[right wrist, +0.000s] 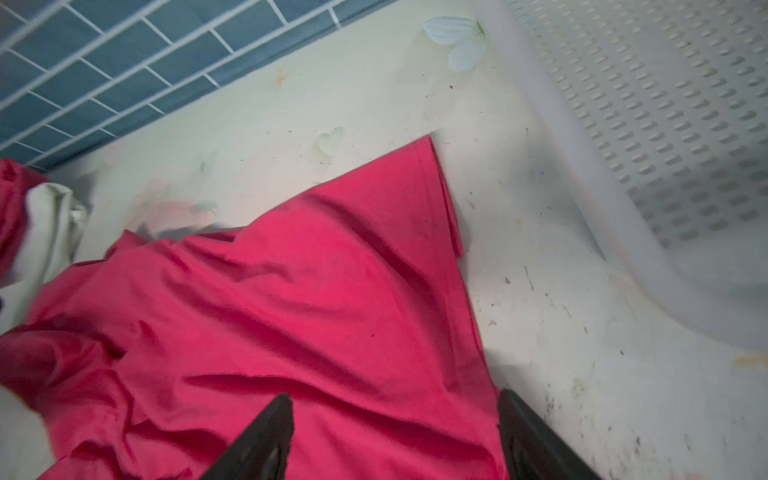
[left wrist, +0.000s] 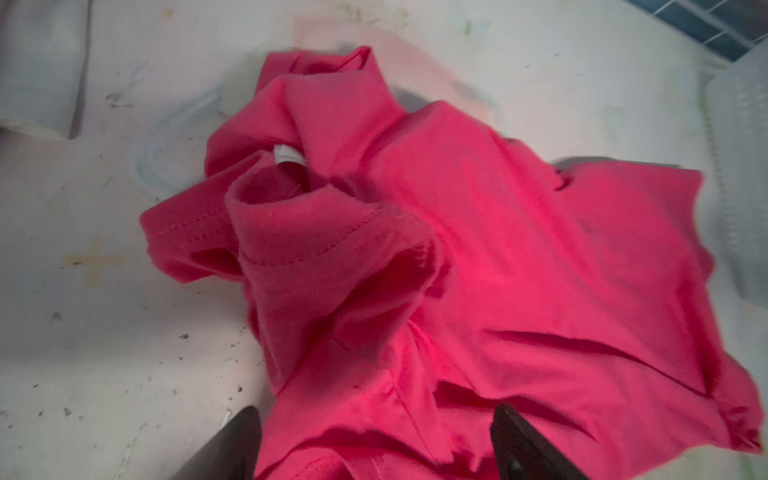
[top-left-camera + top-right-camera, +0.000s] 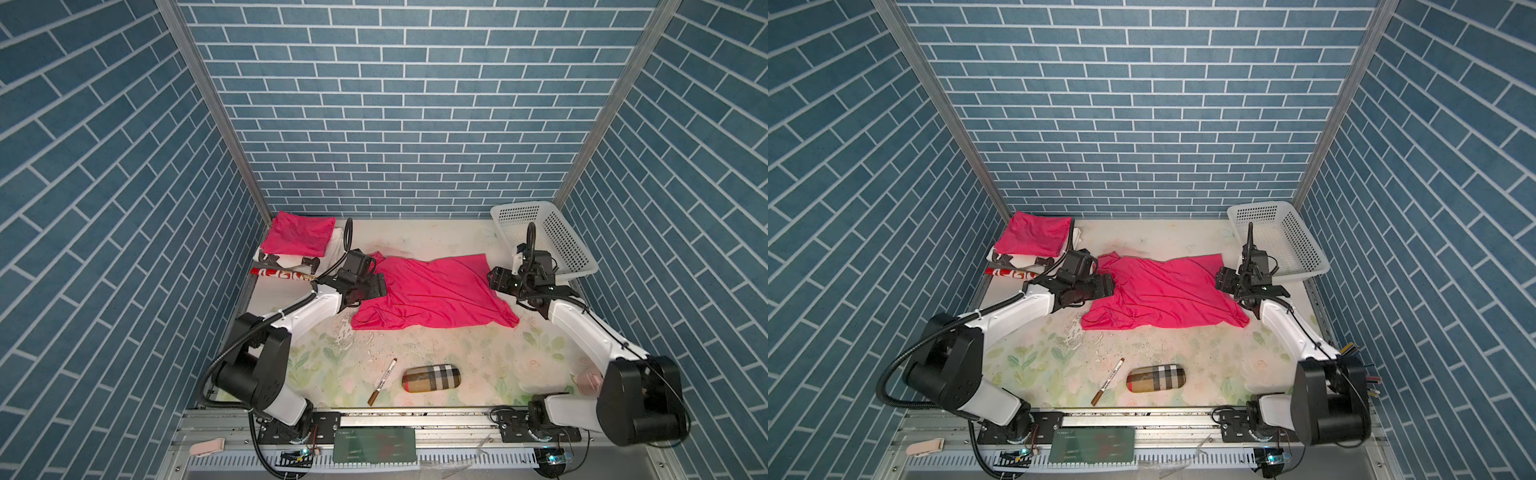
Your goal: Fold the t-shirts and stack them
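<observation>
Shows, in both top views, an unfolded t-shirt (image 3: 432, 291) (image 3: 1163, 291), bright pink, lying rumpled across the middle of the table (image 3: 457, 345), towards the back wall. Shows its collar end bunched up on the left, with a small white neck label (image 2: 286, 154) peeking from the folds in the left wrist view. Places the left gripper (image 3: 376, 286) (image 2: 374, 415) at that bunched edge, fingers spread wide; in its wrist view, dark fingers on either side of pink cloth, nothing pinched. Places the right gripper (image 3: 494, 282) (image 1: 392, 397) at the shirt's opposite edge, likewise spread apart, one finger over the cloth and one at its edge, gripping nothing. Shows a folded t-shirt (image 3: 299, 235) (image 3: 1034, 235), the same pink, resting on a white pile (image 3: 337, 243) in the back left corner. Shows a white perforated basket (image 3: 521, 207) in the back right corner, just beside the right gripper. Near the front edge, well apart from both shirts: a plaid case (image 3: 430, 378) and, just beside it, a marker pen (image 3: 382, 381).
</observation>
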Controlling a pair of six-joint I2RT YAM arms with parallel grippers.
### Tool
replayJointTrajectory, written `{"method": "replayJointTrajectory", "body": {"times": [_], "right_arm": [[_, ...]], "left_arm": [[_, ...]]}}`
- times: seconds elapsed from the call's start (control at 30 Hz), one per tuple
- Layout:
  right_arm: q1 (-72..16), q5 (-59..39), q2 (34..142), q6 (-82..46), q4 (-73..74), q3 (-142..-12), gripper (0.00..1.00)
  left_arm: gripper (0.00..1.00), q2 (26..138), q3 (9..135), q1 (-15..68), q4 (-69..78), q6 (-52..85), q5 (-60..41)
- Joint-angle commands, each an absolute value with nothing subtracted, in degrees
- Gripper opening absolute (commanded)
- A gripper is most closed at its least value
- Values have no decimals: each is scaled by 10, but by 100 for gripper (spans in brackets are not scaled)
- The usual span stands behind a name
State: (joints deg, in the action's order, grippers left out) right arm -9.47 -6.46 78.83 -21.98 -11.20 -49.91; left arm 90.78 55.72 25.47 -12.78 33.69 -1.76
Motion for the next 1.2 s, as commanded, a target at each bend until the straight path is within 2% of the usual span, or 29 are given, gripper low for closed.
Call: {"method": "replayJointTrajectory", "body": {"times": [0.0, 0.23, 0.33, 0.47, 0.53, 0.6, 0.67, 0.7, 0.97, 1.1, 1.17], "right_arm": [[-96, -35, 853, -167, -128, -544, 79], [-96, -16, 949, -167, -113, -571, 77], [-96, -14, 986, -170, -100, -573, 71], [-96, -19, 1010, -172, -82, -570, 60], [-96, -13, 1018, -171, -76, -573, 45], [-96, -11, 1028, -169, -71, -583, 23], [-96, -16, 1042, -167, -69, -601, 5], [-96, -20, 1048, -167, -73, -616, 0], [-96, 0, 1099, -172, -116, -756, 0], [-95, 3, 1149, -166, -144, -833, 0], [-96, -11, 1172, -161, -155, -863, 23]], "left_arm": [[89, 935, 588, 255, -100, 326, 34], [87, 1002, 613, 253, -71, 319, 61], [85, 1033, 627, 253, -60, 311, 69], [72, 1055, 644, 252, -55, 308, 63], [49, 1055, 641, 249, -44, 304, 62], [26, 1059, 646, 241, -41, 298, 62], [8, 1067, 658, 229, -42, 290, 50], [0, 1072, 667, 220, -44, 285, 39], [0, 1057, 766, 158, -85, 272, 38], [0, 1041, 774, 128, -85, 280, 33], [0, 1050, 770, 123, -83, 278, 31]]}}
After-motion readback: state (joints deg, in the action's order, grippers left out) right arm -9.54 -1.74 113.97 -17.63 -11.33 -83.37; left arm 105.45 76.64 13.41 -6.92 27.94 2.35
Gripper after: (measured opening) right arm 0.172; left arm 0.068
